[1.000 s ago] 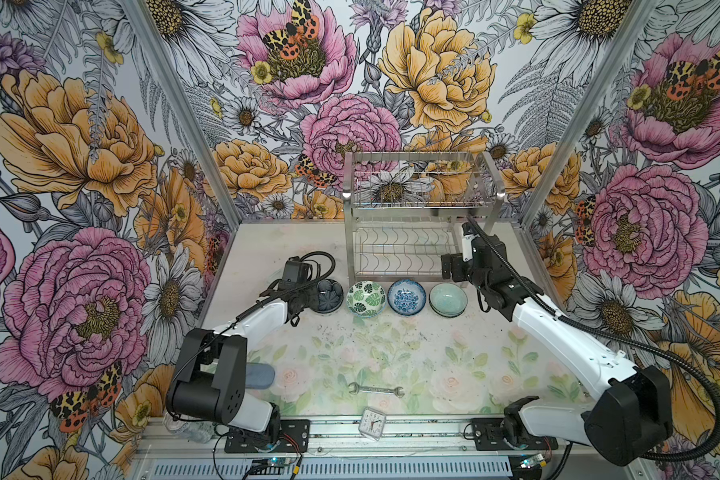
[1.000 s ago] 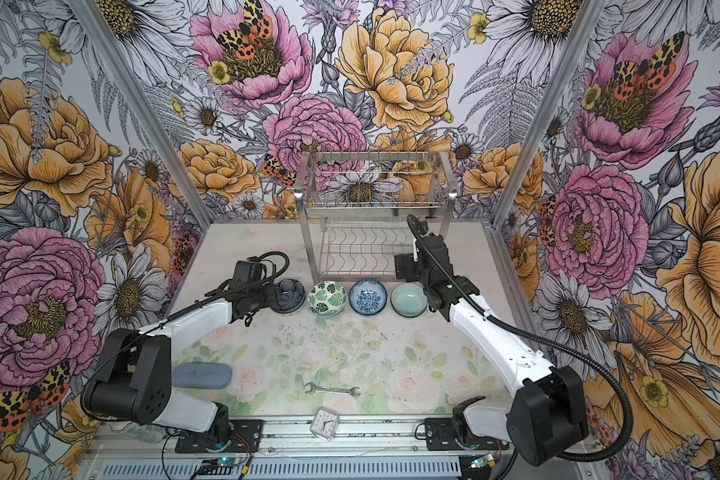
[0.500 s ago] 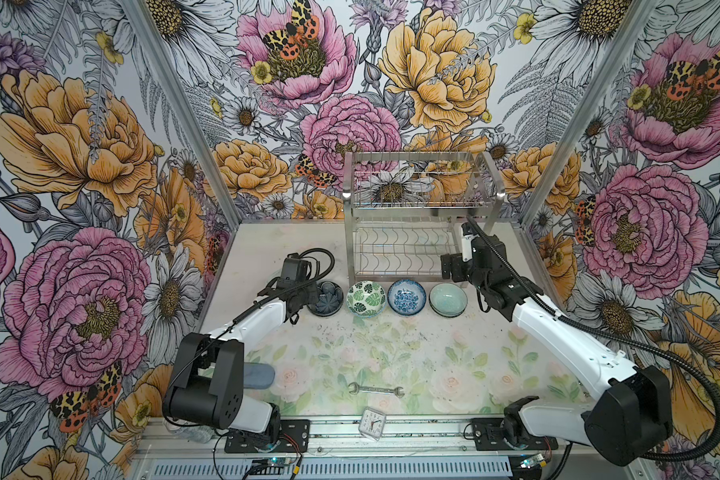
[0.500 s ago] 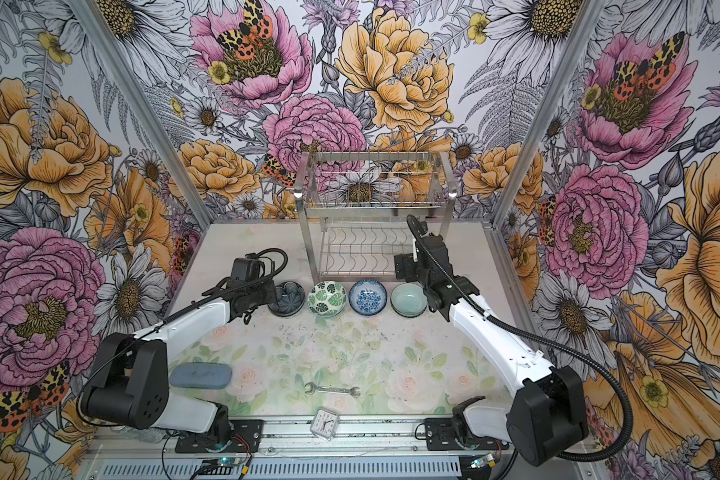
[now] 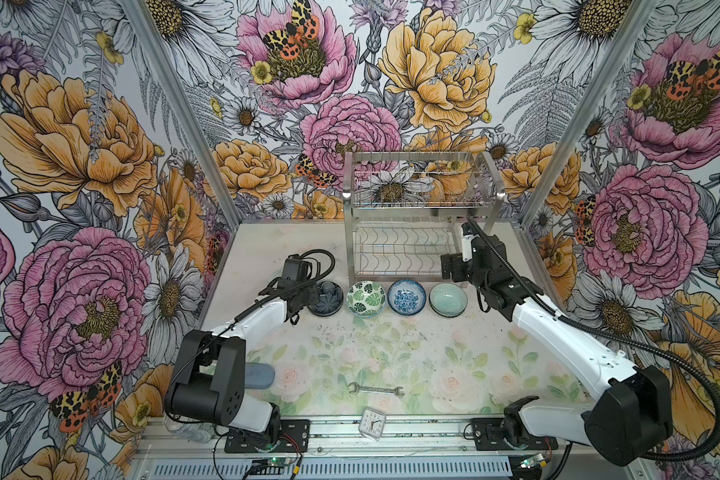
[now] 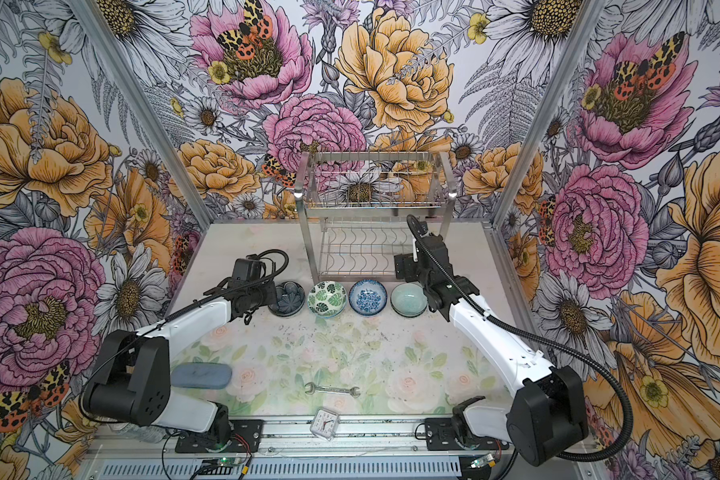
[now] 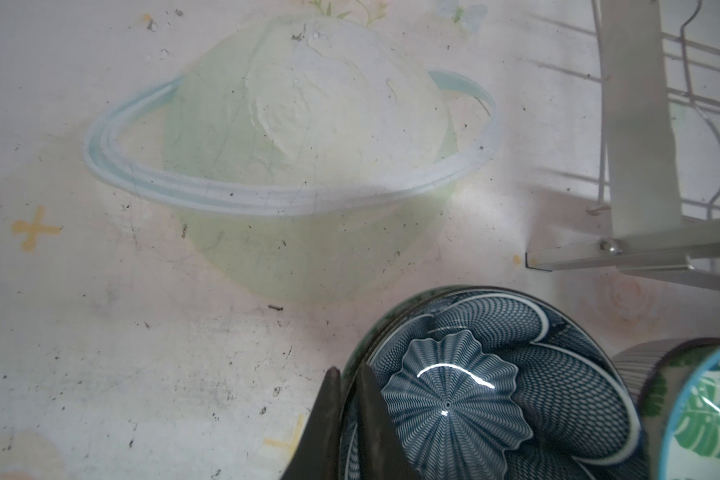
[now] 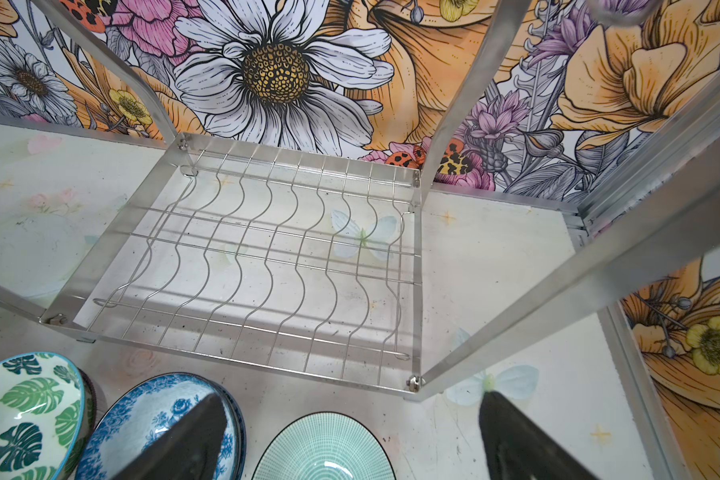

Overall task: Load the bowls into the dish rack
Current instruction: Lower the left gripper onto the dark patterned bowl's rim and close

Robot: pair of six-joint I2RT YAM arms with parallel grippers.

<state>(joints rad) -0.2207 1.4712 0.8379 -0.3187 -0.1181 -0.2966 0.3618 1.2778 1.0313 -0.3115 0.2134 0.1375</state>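
Note:
Four bowls stand in a row on the table in front of the dish rack (image 5: pixel 420 208) (image 6: pixel 375 203): dark grey-blue bowl (image 5: pixel 326 298) (image 6: pixel 287 298), green-leaf bowl (image 5: pixel 366 293), blue floral bowl (image 5: pixel 407 295) and pale celadon bowl (image 5: pixel 447 298). My left gripper (image 7: pixel 348 399) (image 5: pixel 310 297) is shut on the dark bowl's (image 7: pixel 474 399) near rim, one finger inside and one outside. A grey-striped bowl (image 7: pixel 636 365) sits under the leaf bowl (image 7: pixel 707 419). My right gripper (image 8: pixel 352 399) (image 5: pixel 454 272) hangs wide open above the celadon bowl (image 8: pixel 325 453), facing the rack's empty wavy-wire tier (image 8: pixel 267 257).
A wrench (image 5: pixel 376 389), a small clock (image 5: pixel 371 422) and a blue-grey case (image 5: pixel 258 376) lie near the table's front edge. The rack's square leg (image 8: pixel 516 316) stands close to my right gripper. Flowered walls close in the left, right and back.
My left jaws have narrowed a little on the dark bowl's rim. The bowl stays on the table. The right arm has not moved.

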